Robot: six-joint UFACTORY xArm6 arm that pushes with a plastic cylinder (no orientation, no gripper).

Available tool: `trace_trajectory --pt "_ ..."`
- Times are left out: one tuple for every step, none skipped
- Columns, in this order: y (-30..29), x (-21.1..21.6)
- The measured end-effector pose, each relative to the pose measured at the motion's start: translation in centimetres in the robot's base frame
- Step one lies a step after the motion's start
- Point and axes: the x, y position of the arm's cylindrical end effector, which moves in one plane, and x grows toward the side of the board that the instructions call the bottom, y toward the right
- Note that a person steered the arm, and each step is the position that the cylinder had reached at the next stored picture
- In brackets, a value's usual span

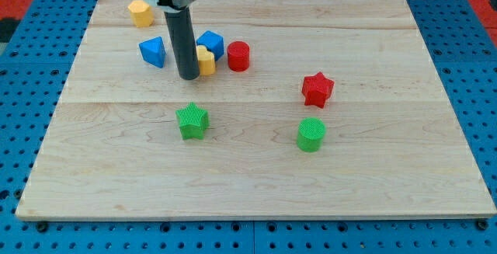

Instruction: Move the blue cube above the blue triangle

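Observation:
The blue cube (211,43) sits in the upper left part of the wooden board (256,176). The blue triangle (153,51) lies to its left, at about the same height in the view. My tip (189,76) is between the two, slightly lower in the view. The dark rod (182,40) hides part of a small yellow block (206,60) that touches the blue cube's lower left side. The rod stands just right of the blue triangle, with a narrow gap.
A red cylinder (238,56) stands just right of the yellow block. A yellow hexagonal block (140,12) is near the top left corner. A green star (192,121), a green cylinder (311,134) and a red star (317,89) lie lower down.

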Motion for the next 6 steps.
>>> trace_trajectory --pt "4.6 -2.2" --pt "8.6 -3.3" --pt "7.9 -4.0" --pt "8.7 -3.5" --pt "13.6 -7.5" --pt "7.6 -10.7"
